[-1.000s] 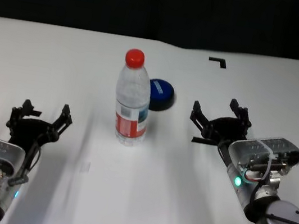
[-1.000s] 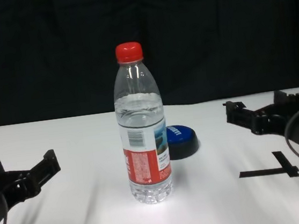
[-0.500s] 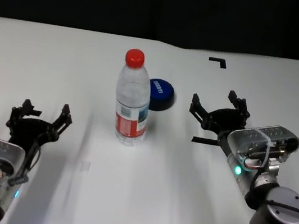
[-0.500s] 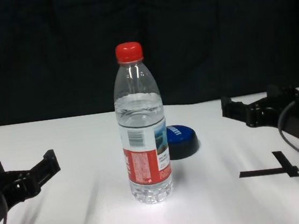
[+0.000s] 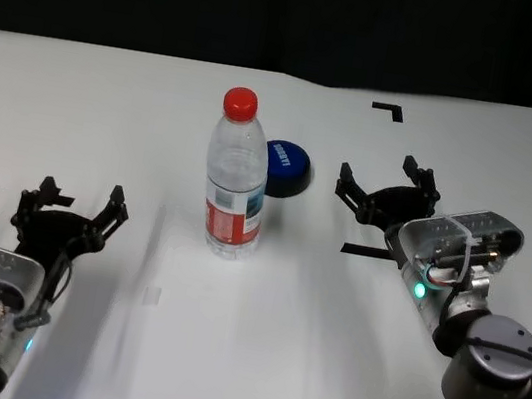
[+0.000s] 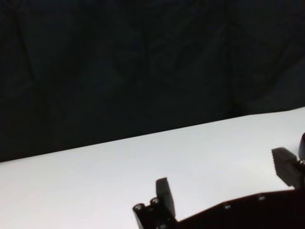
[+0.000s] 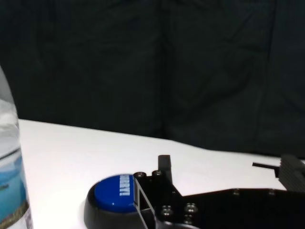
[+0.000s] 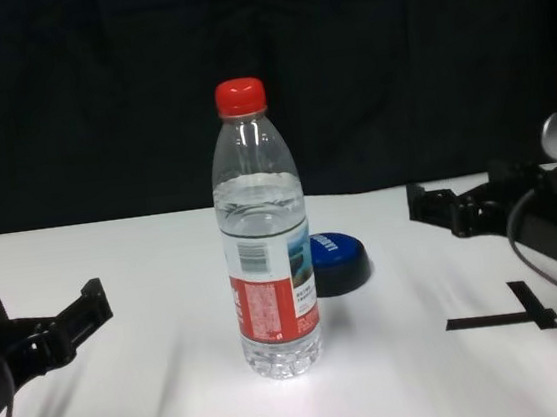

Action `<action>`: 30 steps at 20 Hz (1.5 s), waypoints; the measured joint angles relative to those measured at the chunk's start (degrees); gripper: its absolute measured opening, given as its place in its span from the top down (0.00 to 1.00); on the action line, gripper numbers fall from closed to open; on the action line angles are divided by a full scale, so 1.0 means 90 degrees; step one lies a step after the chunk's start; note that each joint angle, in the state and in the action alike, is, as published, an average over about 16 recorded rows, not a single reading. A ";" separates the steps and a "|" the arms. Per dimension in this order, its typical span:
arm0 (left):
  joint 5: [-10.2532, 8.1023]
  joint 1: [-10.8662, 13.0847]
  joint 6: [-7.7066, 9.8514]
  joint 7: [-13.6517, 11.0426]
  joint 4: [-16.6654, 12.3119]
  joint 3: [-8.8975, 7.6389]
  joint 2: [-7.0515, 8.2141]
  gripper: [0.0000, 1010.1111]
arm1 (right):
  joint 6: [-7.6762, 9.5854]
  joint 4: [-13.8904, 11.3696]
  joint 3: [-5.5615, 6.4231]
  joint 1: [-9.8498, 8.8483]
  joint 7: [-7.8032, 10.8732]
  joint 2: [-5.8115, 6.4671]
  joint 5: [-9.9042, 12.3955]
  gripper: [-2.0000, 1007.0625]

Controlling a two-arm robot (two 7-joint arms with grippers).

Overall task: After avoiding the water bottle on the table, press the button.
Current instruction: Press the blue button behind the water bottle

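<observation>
Head view puts your right gripper (image 5: 386, 193) low over the table (image 5: 251, 359), to the right of the button (image 5: 287, 168), with the bottle (image 5: 235, 179) left of the button and a little nearer to you. Its fingers are spread wide and hold nothing; they touch neither button nor bottle.

To do this step well, I judge you should come at the button from the right and far side, so the bottle is never between gripper and target. Bring a fingertip or the closed tips over the blue dome, then press straight down; a sideways shove could slide the button into the bottle.

Your left gripper (image 5: 70, 211) sits parked near the table's left front, fingers also open and empty, well apart from the bottle.
</observation>
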 joint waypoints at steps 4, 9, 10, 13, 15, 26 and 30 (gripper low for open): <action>0.0000 0.0000 0.0000 0.0000 0.0000 0.0000 0.0000 0.01 | 0.0024 0.0235 -0.0017 0.0190 0.0000 -0.0046 -0.0085 0.00; 0.0000 0.0000 0.0000 0.0000 0.0000 0.0000 0.0000 0.01 | 0.0062 0.0495 -0.0042 0.0406 -0.0027 -0.0121 -0.0187 0.00; 0.0000 0.0000 0.0000 0.0000 0.0000 0.0000 0.0000 0.01 | 0.0068 0.0538 -0.0046 0.0443 -0.0033 -0.0136 -0.0204 0.00; 0.0000 0.0000 0.0000 0.0000 0.0000 0.0000 0.0000 0.01 | 0.0081 0.0642 -0.0056 0.0535 -0.0050 -0.0177 -0.0250 0.00; 0.0000 0.0000 0.0000 0.0000 0.0000 0.0000 0.0000 0.01 | 0.0086 0.0705 -0.0061 0.0591 -0.0063 -0.0204 -0.0278 0.00; 0.0000 0.0000 0.0000 0.0000 0.0000 0.0000 0.0000 0.01 | 0.0047 0.1016 -0.0075 0.0875 -0.0119 -0.0355 -0.0376 0.00; 0.0000 0.0000 0.0000 0.0000 0.0000 0.0000 0.0000 0.01 | 0.0029 0.1149 -0.0082 0.0986 -0.0141 -0.0409 -0.0403 0.00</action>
